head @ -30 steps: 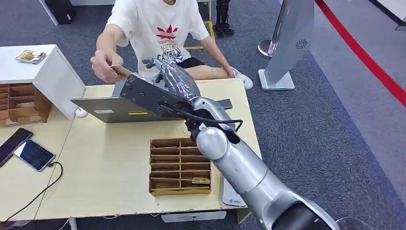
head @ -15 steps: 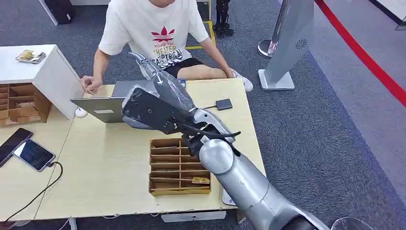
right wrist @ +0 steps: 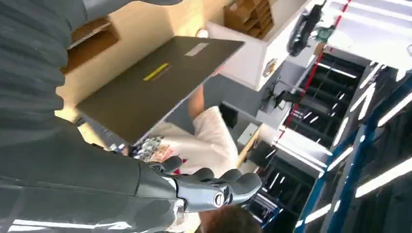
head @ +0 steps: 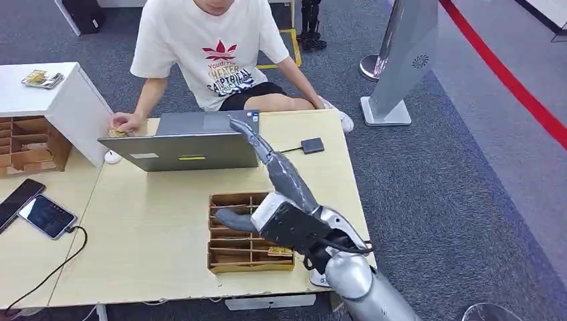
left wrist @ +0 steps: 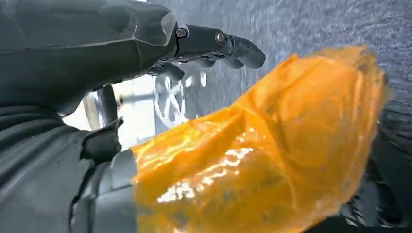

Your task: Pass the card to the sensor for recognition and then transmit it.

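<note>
The card [head: 118,132] lies at the table's upper left under the person's hand [head: 125,122], mostly covered. My right hand [head: 267,200] hangs empty at frame centre over the cardboard sorter [head: 231,257], fingers stretched apart. My left hand [left wrist: 145,53] is half hidden behind blurred orange film [left wrist: 272,155]; I cannot tell its grasp.
</note>
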Available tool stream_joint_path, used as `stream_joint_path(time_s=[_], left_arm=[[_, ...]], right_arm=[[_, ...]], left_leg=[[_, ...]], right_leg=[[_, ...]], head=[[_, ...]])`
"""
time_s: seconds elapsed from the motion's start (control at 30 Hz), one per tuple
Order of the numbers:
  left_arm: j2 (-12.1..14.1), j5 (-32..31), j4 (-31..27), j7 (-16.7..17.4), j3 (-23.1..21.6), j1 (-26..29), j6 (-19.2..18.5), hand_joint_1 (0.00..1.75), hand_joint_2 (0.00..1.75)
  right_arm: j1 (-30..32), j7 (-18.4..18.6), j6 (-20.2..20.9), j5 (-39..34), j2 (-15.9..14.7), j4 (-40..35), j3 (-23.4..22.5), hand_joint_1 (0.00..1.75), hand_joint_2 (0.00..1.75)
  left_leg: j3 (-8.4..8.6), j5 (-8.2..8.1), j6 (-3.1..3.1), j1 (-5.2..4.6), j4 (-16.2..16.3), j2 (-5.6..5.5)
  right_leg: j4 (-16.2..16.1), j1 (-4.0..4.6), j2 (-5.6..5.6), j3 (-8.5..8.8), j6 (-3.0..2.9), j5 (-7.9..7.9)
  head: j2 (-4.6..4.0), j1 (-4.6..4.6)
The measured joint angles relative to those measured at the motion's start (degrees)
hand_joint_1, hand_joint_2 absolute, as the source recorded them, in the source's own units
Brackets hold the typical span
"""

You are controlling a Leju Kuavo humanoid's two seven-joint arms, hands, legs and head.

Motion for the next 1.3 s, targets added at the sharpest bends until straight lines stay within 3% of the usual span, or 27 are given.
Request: stream_joint_path(time_s=[0.07, 0.17, 0.2, 0.23, 0.27, 0.33, 0.4, 0.47, 0.5, 0.53, 0.57, 0.6, 0.93, 1.03, 1.23, 1.3], left_arm=[[-0.3, 4.0, -2.9, 2.5, -5.5, 2.5, 1.0, 0.00, 0.00], [-0.9, 5.0, -5.5, 3.2, -10.8, 4.8, 1.2, 0.00, 0.00], [-1.1, 5.1, -6.2, 3.3, -12.0, 5.3, 1.4, 0.00, 0.00], [-1.2, 5.2, -7.0, 3.4, -13.1, 5.7, 1.5, 0.00, 0.00], [-1.4, 5.4, -7.6, 3.7, -13.9, 6.1, 1.5, 0.00, 0.00], [-1.7, 5.9, -8.8, 4.3, -15.4, 7.0, 1.6, 0.00, 0.00], [-2.1, 6.3, -10.0, 4.5, -16.6, 7.8, 1.7, 0.00, 0.00], [-2.3, 6.5, -11.1, 4.9, -17.5, 8.4, 1.7, 0.00, 0.00], [-2.3, 6.5, -11.6, 5.0, -17.9, 8.7, 1.6, 0.00, 0.00], [-2.4, 6.5, -12.0, 5.1, -18.1, 8.9, 1.6, 0.00, 0.00], [-2.5, 6.5, -12.4, 5.2, -18.3, 9.1, 1.4, 0.00, 0.00], [-2.5, 6.4, -12.8, 5.3, -18.5, 9.3, 1.2, 0.00, 0.00], [-2.8, 5.6, -16.2, 6.7, -19.6, 10.7, -0.2, 0.00, 0.00], [-2.8, 5.6, -16.7, 6.7, -19.7, 10.9, -0.2, 0.00, 0.00], [-2.8, 5.1, -17.3, 7.3, -20.4, 11.3, -0.7, 0.00, 0.00], [-2.8, 4.9, -17.7, 7.4, -20.4, 11.3, -1.1, 0.00, 0.00]], right_arm=[[1.8, -0.2, -0.3, 1.2, -1.1, -0.4, 0.0, 0.00, 1.75], [3.1, -0.5, -0.3, 1.7, -2.1, -0.9, 0.2, 0.00, 1.75], [3.3, -0.5, -0.3, 1.7, -2.2, -1.0, 0.2, 0.09, 1.75], [3.4, -0.5, -0.3, 1.7, -2.4, -1.0, 0.3, 0.37, 1.75], [3.5, -0.5, -0.3, 1.8, -2.6, -1.1, 0.4, 1.38, 1.75], [3.7, -0.2, -0.1, 2.2, -2.8, -1.1, 0.6, 1.68, 1.75], [4.0, 0.2, 0.1, 3.2, -3.1, -0.9, 1.2, 1.75, 1.75], [4.2, 0.4, 0.0, 4.5, -3.4, -0.5, 1.9, 1.75, 1.75], [4.2, 0.7, -0.2, 5.9, -3.5, -0.1, 2.4, 1.54, 1.75], [4.2, 1.0, -0.4, 7.0, -3.6, 0.2, 2.8, 0.84, 1.75], [4.1, 1.5, -0.5, 8.5, -3.6, 0.7, 3.3, 0.31, 1.75], [4.1, 2.0, -1.0, 10.1, -3.6, 1.2, 3.9, 0.17, 1.75], [2.8, 5.6, -3.8, 20.3, -3.5, 5.1, 7.8, 0.23, 1.75], [2.6, 5.6, -4.1, 20.5, -3.5, 5.8, 8.2, 0.42, 1.75], [2.1, 7.0, -4.5, 23.8, -3.3, 7.1, 8.6, 0.47, 1.75], [1.8, 7.8, -4.9, 25.1, -2.8, 8.1, 8.7, 0.56, 1.75]], left_leg=[[-0.01, -0.02, 0.02, -0.01, 0.0, 0.02], [-0.04, -0.02, 0.02, -0.01, 0.0, 0.02], [-0.04, -0.02, 0.02, -0.01, 0.0, 0.02], [-0.04, -0.02, 0.02, -0.01, 0.0, 0.02], [-0.04, -0.02, 0.02, -0.01, 0.0, 0.02], [-0.02, -0.02, 0.02, -0.01, 0.0, 0.03], [-0.02, -0.02, 0.02, -0.01, 0.0, 0.03], [-0.03, -0.02, 0.02, -0.01, 0.0, 0.03], [-0.03, -0.01, 0.02, -0.01, 0.0, 0.02], [-0.03, -0.02, 0.02, -0.01, 0.0, 0.03], [-0.03, -0.02, 0.02, -0.01, 0.0, 0.02], [-0.04, -0.02, 0.02, -0.01, 0.0, 0.02], [-0.05, -0.02, 0.02, -0.01, 0.0, 0.02], [-0.05, -0.01, 0.02, -0.01, 0.0, 0.02], [-0.05, -0.01, 0.02, -0.01, 0.0, 0.02], [-0.05, -0.01, 0.02, -0.01, 0.0, 0.02]], right_leg=[[0.0, -0.01, 0.01, -0.03, 0.00, 0.00], [0.0, -0.01, 0.00, -0.05, 0.02, -0.02], [0.0, -0.01, 0.00, -0.05, 0.02, -0.02], [0.0, -0.02, 0.01, -0.06, 0.02, -0.01], [0.0, -0.02, 0.01, -0.05, 0.02, -0.01], [0.0, -0.01, 0.01, -0.05, 0.02, -0.01], [0.0, -0.01, 0.01, -0.05, 0.02, -0.01], [0.0, -0.01, 0.01, -0.05, 0.02, -0.01], [0.0, -0.01, 0.01, -0.05, 0.02, -0.01], [0.0, -0.01, 0.01, -0.05, 0.02, -0.01], [0.0, -0.01, 0.01, -0.05, 0.02, -0.01], [0.0, -0.01, 0.01, -0.05, 0.02, -0.01], [0.0, -0.01, 0.00, -0.04, 0.02, -0.01], [0.0, -0.01, -0.01, -0.04, 0.02, -0.01], [0.0, -0.01, 0.00, -0.04, 0.02, -0.01], [0.0, -0.01, 0.00, -0.04, 0.02, -0.01]], head=[[0.00, 0.00], [0.00, 0.00], [0.00, 0.00], [0.00, 0.00], [0.00, 0.00], [0.00, 0.00], [0.00, 0.00], [0.00, 0.00], [0.00, 0.00], [0.00, 0.00], [0.00, 0.00], [0.00, 0.02], [-0.02, 0.00], [0.00, 0.02], [0.00, 0.02], [0.00, 0.00]])
